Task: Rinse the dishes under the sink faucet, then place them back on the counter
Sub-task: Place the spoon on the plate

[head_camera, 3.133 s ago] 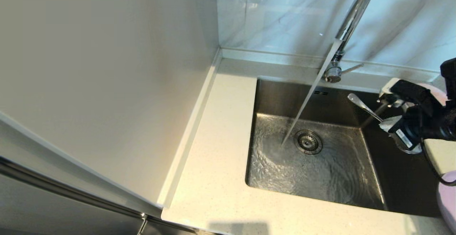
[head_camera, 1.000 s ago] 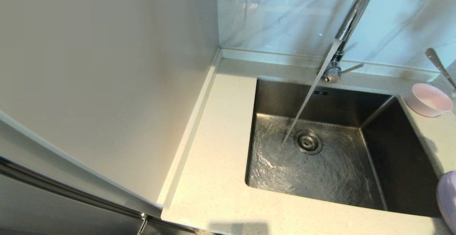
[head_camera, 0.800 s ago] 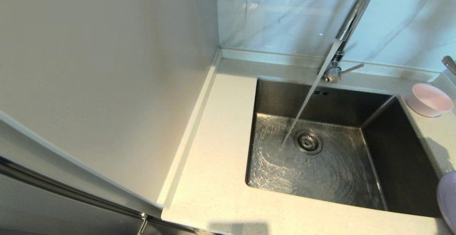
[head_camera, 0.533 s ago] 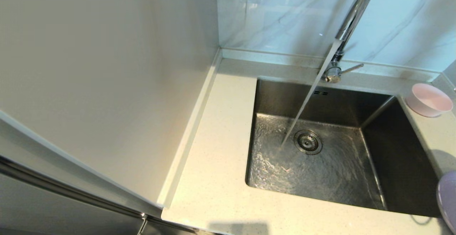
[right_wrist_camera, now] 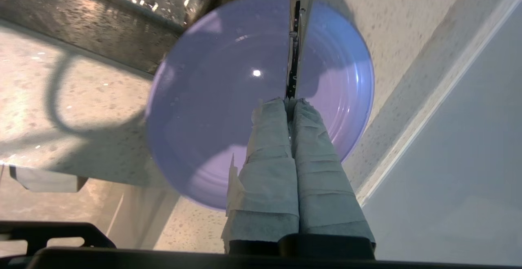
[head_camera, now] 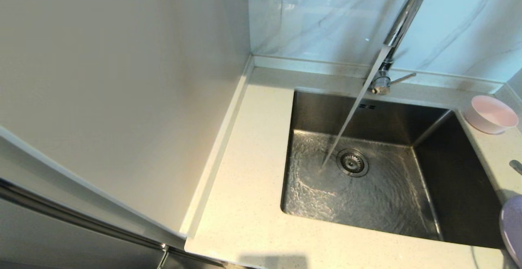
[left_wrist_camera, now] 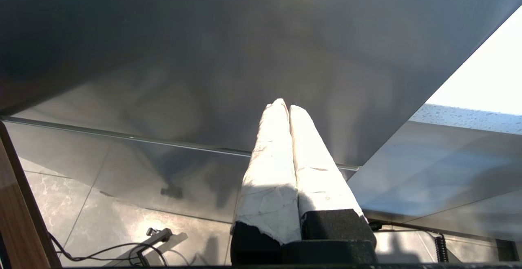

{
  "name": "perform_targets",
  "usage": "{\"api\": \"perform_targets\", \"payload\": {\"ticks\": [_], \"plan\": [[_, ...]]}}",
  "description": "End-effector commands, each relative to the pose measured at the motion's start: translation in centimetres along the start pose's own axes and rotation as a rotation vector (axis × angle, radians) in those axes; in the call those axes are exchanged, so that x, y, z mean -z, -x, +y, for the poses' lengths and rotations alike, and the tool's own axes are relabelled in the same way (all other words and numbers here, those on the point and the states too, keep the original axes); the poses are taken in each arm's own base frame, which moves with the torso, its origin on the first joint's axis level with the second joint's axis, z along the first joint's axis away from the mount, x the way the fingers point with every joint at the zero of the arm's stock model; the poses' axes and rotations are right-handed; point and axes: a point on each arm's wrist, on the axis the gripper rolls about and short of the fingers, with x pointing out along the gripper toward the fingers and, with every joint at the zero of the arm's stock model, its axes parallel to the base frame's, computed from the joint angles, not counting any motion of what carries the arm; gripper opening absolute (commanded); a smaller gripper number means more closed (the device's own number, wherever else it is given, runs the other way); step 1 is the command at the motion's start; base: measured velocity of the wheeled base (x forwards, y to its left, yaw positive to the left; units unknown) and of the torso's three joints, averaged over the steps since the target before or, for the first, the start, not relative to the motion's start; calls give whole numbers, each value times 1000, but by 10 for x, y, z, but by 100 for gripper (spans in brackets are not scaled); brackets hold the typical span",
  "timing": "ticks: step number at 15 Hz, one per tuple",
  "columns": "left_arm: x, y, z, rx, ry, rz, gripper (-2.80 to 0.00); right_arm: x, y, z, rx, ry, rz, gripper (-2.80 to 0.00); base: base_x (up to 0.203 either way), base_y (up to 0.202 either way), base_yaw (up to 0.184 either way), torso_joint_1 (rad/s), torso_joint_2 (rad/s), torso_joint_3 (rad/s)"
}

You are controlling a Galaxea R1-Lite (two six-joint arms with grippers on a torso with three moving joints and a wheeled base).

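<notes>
Right gripper [right_wrist_camera: 290, 101] is out of the head view; only the right wrist view shows it. Jaws clamped tight on the spoon [right_wrist_camera: 294, 48], pinching the handle edge-on, so it reads as a thin metal strip running forward from the wrapped fingers [right_wrist_camera: 269, 138]. The spoon hangs over the lilac plate [right_wrist_camera: 212, 110]; can't tell if it touches. In the head view just a small grey tip of the spoon [head_camera: 516, 166] pokes in at the right edge, over the tabletop [head_camera: 253, 203].

The plate sits on the tabletop right of the sink [head_camera: 461, 179], near its front corner; in the head view it's mostly cut off, only a sliver of rim [head_camera: 512, 228] visible. Pink bowl [head_camera: 490, 114] stands upright on the tabletop at the sink's far right corner, well apart from the plate.

Faucet [head_camera: 401, 24] is running: the stream [head_camera: 350, 114] lands just beside the drain strainer [head_camera: 352, 162], water rippling across the basin floor. Spout top is cut off by the frame. Side lever [head_camera: 401, 78] sticks out to the right.

Left gripper [left_wrist_camera: 287, 107] is parked low, off the head view, facing a dark cabinet panel [left_wrist_camera: 204, 56] above a tiled floor [left_wrist_camera: 102, 220]. Jaws closed together, holding nothing.
</notes>
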Motion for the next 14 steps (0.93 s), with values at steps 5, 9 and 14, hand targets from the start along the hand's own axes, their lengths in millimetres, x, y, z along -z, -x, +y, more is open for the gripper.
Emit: {"api": "perform_targets", "payload": {"ticks": [5,9,14], "plan": [[0,0,0,-1,0,0,-280,13,-30,-8,4,-177,91,-280,0,0,0,0,0,0],[0,0,0,-1,0,0,-280,13,-35,-5,-34,-304,84,-280,0,0,0,0,0,0],[0,0,0,-1,0,0,-280,-10,-48,-15,-41,-499,21,-280,0,0,0,0,0,0]]}}
